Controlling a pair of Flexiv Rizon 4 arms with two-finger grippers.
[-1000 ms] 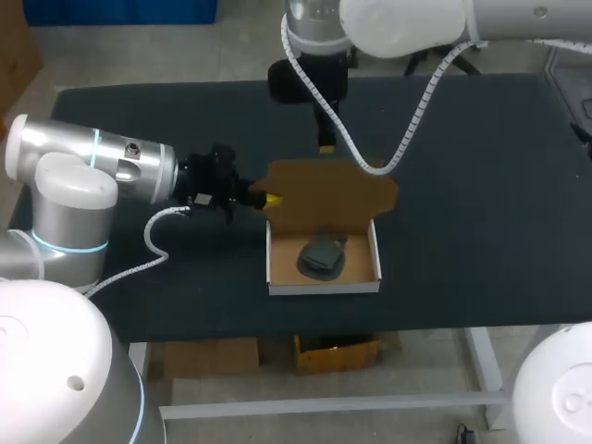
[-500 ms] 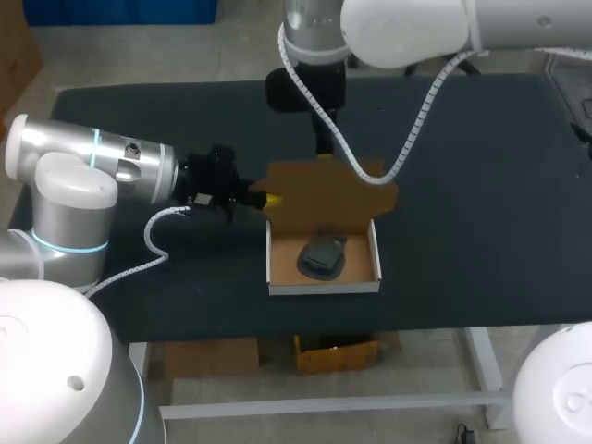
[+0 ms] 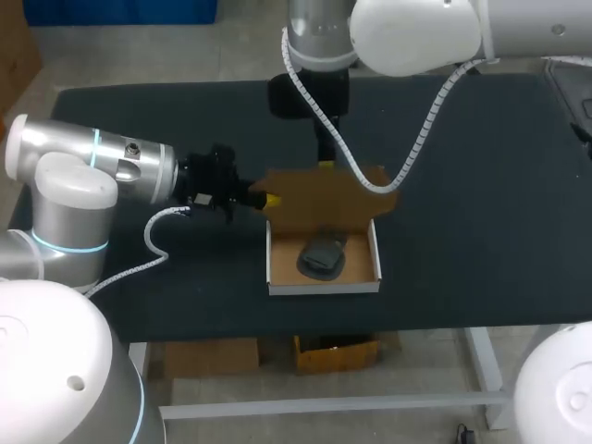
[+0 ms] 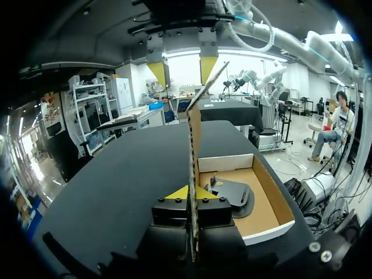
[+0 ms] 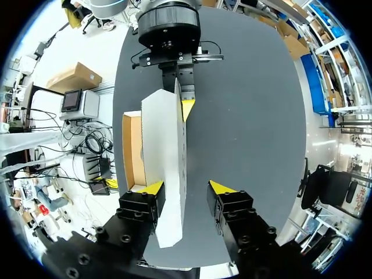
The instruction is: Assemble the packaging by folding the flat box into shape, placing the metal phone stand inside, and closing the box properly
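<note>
Head view, starting left of the box: your left arm [image 3: 92,162] comes in over the table [image 3: 481,185], and the left claw [image 3: 269,198] sits at the left edge of the box's raised lid [image 3: 328,194]. The left wrist view shows this edge-on. The brown lid stands roughly upright between the two yellow fingers, both pressed against it from either side, so this claw is clamped on the lid's side edge (a narrow grip, only the cardboard between the tips).

The box [image 3: 324,282] is a shallow tray with white walls and a brown inside. It rests on the table with its top uncovered, and the lid rises from its far wall. The metal phone stand [image 3: 322,255], dark grey, lies inside the box at about the middle of its floor.

Behind the box, your right arm [image 3: 416,32] reaches down to the lid's upper edge, and the right claw [image 5: 186,187] is just behind that edge. In the right wrist view the lid's white outer face runs up past the fingers. It shows behind one yellow finger, while the other stands off with dark table showing in the gap. So the right claw is spread apart and has hold of nothing. Ahead of it in that view, the left claw's yellow tip sits at the lid's far edge.
</note>
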